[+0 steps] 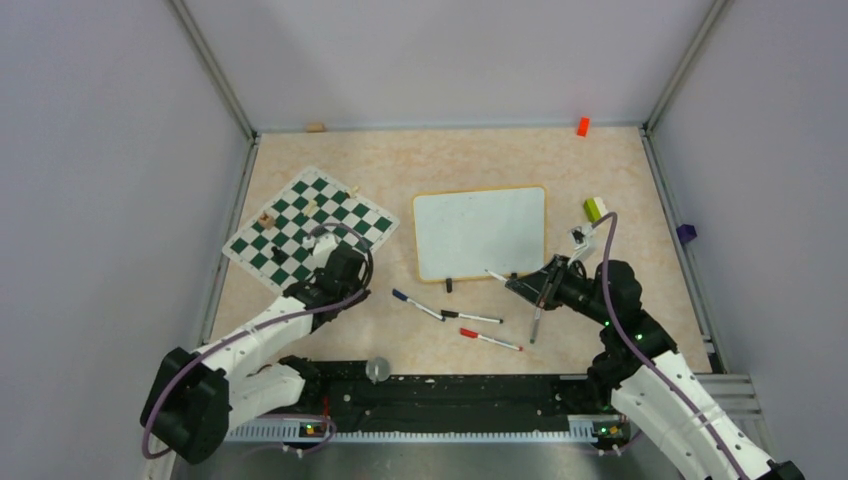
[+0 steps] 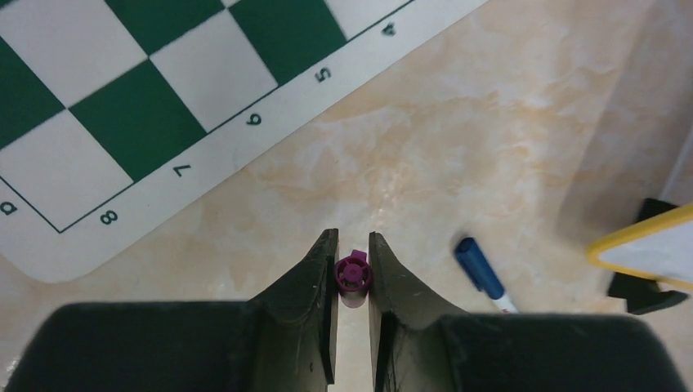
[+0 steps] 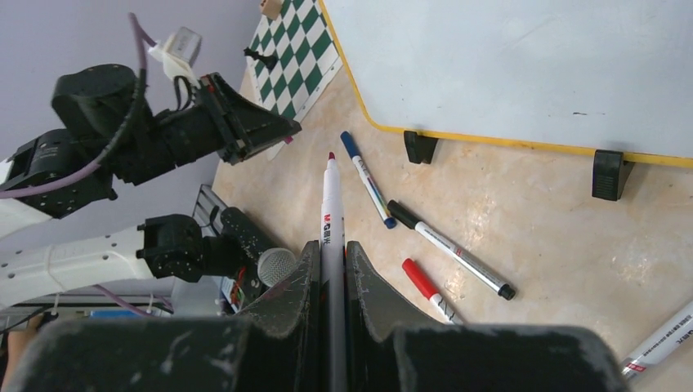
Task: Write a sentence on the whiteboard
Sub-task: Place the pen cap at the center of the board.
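Plainly, chess mat (image 2: 163,98) near the left gripper (image 2: 351,241) reads 4–8.

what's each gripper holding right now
Left gripper: shut on a purple marker cap.
Right gripper: shut on an uncapped marker.

The table (image 1: 450,160) carries whiteboard (image 1: 480,232), chess mat (image 1: 345,215), markers (image 1: 472,317).

The whiteboard (image 1: 480,232) looks smooth and glossy; the table (image 1: 450,160) smooth, marbled, faintly shiny.
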Motion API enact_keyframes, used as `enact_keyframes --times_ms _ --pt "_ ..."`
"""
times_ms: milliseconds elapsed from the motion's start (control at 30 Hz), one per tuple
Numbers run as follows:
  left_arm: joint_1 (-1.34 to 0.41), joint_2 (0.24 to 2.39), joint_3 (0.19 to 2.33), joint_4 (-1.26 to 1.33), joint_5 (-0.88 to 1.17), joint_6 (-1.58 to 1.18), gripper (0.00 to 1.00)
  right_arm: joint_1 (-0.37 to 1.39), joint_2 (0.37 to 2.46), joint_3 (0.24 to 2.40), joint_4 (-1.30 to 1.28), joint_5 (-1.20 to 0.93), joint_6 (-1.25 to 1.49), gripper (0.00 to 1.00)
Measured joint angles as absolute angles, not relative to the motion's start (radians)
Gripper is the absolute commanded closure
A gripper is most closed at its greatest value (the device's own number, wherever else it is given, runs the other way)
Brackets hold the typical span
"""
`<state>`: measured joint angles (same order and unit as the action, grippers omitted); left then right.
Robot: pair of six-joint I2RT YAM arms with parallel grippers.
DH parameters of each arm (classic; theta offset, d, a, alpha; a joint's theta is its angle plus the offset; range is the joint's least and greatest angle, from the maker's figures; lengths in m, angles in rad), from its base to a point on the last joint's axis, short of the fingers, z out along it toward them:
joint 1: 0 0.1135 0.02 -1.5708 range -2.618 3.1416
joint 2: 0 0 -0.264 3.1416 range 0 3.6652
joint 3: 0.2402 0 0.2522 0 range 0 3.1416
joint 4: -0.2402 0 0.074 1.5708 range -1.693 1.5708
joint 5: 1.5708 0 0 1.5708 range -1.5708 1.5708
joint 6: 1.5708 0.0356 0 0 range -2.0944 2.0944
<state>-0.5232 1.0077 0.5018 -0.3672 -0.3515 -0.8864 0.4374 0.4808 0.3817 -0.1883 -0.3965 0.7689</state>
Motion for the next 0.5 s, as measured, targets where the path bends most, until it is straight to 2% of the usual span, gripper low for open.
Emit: enact_keyframes --times_ms 167,267,300,400,500 --pt "-0.523 1.121 0.480 -0.365 -0.319 -0.895 0.99 0.437 0.481 0.382 -0.188 -0.397 0.770 1.00" --pt "-0.523 1.150 0.481 -0.365 -0.311 -0.901 0.90 0.437 0.480 0.382 -0.188 -0.396 0.770 1.00" --pt "-0.523 1.150 0.481 -0.363 -0.310 -0.904 0.86 0.437 0.479 0.382 -0.188 -0.396 0.770 1.00" --pt "-0.523 1.150 0.481 -0.364 -0.306 -0.910 0.65 0.437 0.469 0.382 -0.189 -0.392 0.770 1.00" --pt "-0.523 1.150 0.488 -0.374 -0.302 -0.917 0.50 0.437 0.451 0.382 -0.192 -0.384 0.770 1.00"
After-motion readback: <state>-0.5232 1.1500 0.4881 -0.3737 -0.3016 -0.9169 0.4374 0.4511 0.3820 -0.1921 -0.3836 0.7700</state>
